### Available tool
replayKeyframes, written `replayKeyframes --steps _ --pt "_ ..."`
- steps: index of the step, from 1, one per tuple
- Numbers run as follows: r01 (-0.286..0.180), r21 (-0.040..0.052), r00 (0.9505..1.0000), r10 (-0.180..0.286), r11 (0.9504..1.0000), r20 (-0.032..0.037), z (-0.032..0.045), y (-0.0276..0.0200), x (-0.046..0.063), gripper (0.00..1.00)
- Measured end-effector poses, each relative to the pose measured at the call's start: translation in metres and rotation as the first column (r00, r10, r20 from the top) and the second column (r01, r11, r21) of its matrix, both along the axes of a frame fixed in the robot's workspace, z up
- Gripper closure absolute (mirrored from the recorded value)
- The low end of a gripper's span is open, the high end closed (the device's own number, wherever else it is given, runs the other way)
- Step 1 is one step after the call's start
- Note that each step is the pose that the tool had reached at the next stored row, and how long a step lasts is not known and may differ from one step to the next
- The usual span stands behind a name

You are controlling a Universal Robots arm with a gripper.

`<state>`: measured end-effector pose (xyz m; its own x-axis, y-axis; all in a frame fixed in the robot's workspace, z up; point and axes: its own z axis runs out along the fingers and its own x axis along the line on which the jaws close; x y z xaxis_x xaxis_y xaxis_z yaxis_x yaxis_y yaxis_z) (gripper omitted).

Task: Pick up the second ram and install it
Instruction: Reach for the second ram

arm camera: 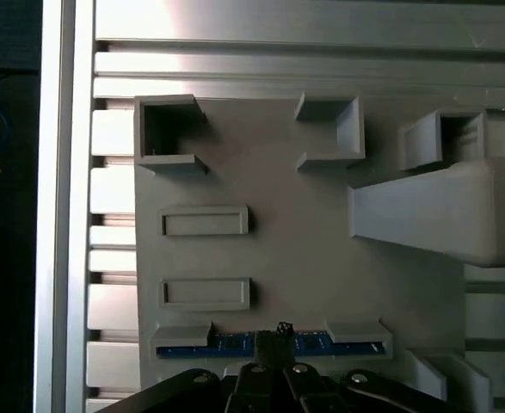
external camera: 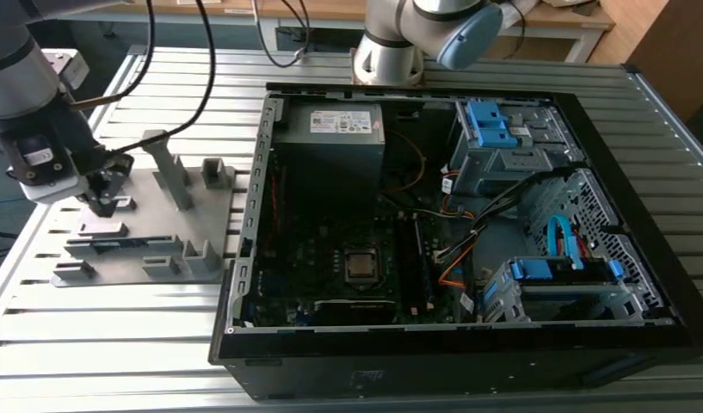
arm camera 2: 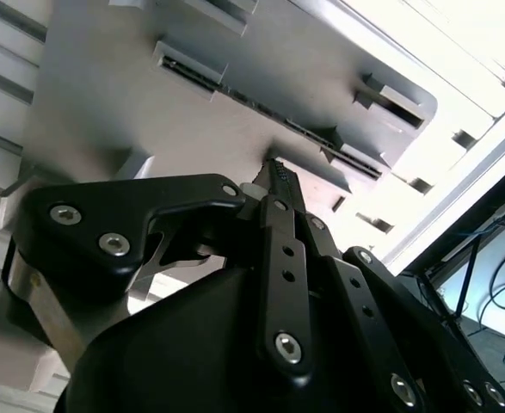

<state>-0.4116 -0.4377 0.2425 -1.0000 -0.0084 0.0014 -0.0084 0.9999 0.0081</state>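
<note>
Ribbed aluminium table (external camera: pixel 121 344), slotted profile, dull silver, runs under everything.

Far on the exterior view's left: the gripper (external camera: pixel 102 205) hangs low over the grey fixture plate (external camera: pixel 144 222). The plate is matt plastic with square pockets, raised blocks and one tall sloped post.

Task's thing: the second ram (arm camera: pixel 226 345) stands on its long edge in a slot along one border of that plate, held between two grey end blocks. It is a thin, flat, blue-green board; in the second wrist view it reads as a dark line (arm camera 2: pixel 252 105). In the first wrist view the gripper's tip (arm camera: pixel 280 331) appears over the stick, about mid-length (arm camera 2: pixel 278 176); in the second it appears off to one side. I cannot tell whether it touches, nor whether the jaws stand apart or together.

Step in hand, as I judge it: the pick itself, not yet a lift, since the stick is seated in its slot. A grip here calls for a square hold across the thin faces and a straight pull clear of the end blocks.

Middle to the exterior view's right: the open black computer case (external camera: pixel 443 353), sheet metal, lies on its side. Inside are a dark motherboard (external camera: pixel 317 224), a square metallic processor socket (external camera: pixel 360 265) and blue plastic drive brackets (external camera: pixel 495 125). It is well apart from the gripper.
</note>
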Motion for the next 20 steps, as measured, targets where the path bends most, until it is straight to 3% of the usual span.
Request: replayKeyframes --steps 10,20 --pt "-0.017 -0.0001 0.9998 0.017 0.9998 -0.0069 -0.0165 -0.0047 0.010 0.90" --pt "-0.019 -0.0002 0.9998 0.019 0.9998 -0.0071 -0.0182 -0.0055 0.010 0.90"
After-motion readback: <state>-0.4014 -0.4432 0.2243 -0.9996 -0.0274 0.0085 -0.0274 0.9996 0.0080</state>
